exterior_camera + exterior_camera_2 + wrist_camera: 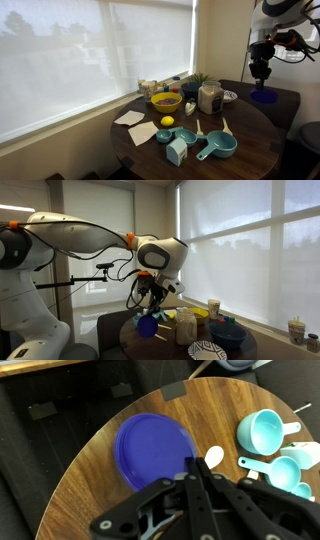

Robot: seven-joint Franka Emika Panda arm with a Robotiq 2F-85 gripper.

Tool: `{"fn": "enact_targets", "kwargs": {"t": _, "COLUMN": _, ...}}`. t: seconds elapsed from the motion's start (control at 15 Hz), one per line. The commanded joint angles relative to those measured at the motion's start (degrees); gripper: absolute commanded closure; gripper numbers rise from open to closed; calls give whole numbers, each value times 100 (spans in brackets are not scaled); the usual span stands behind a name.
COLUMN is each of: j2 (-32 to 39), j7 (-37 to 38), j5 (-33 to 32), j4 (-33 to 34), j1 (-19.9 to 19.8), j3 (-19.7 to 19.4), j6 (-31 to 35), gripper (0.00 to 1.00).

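Blue plate (150, 450) is held up over the round wooden table (90, 480), close to its edge. The gripper (196, 468) is hovering at the plate's inner side, its fingers clenched together on its rim. With the fingers pressed shut like this, any descent would be bringing the plate down towards the table. Because the plate is held so near the edge, a sideways move could be carrying it out past the table. Just beside the plate a white spoon (213, 457) is lying, and a swing that way could be knocking it into the teal measuring cups (262, 430) near it. Farther across, in an exterior view, a glass jar (209, 97) and a yellow bowl (166, 102) are standing well apart from the gripper, so they are looking out of harm's way.
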State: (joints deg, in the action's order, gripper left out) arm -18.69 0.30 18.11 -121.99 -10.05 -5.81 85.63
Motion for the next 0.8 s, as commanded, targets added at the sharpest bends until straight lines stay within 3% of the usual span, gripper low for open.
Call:
{"fn": "enact_targets", "kwargs": {"t": 0.0, "j2": -79, "j7": -281, "j5": -593, "j4": -394, "j1": 164, "j3": 65, "j6": 667, "gripper": 99}}
{"fn": "enact_targets", "kwargs": {"t": 0.4, "j2": -193, "j7": -378, "j5": -246, "j4": -1388, "j1": 413, "j3": 58, "j6": 2898, "gripper": 99}}
{"fn": "enact_targets", "kwargs": {"t": 0.6, "j2": -166, "j7": -324, "j5": -21, "j4": -1646, "j1": 564, "j3": 48, "j6": 3388, "gripper": 99}}
{"fn": "enact_targets", "kwargs": {"t": 0.73, "j2": -132, "j7": -322, "j5": 111, "j4": -1687, "j1": 649, "j3": 28, "j6": 3321, "gripper": 99}}
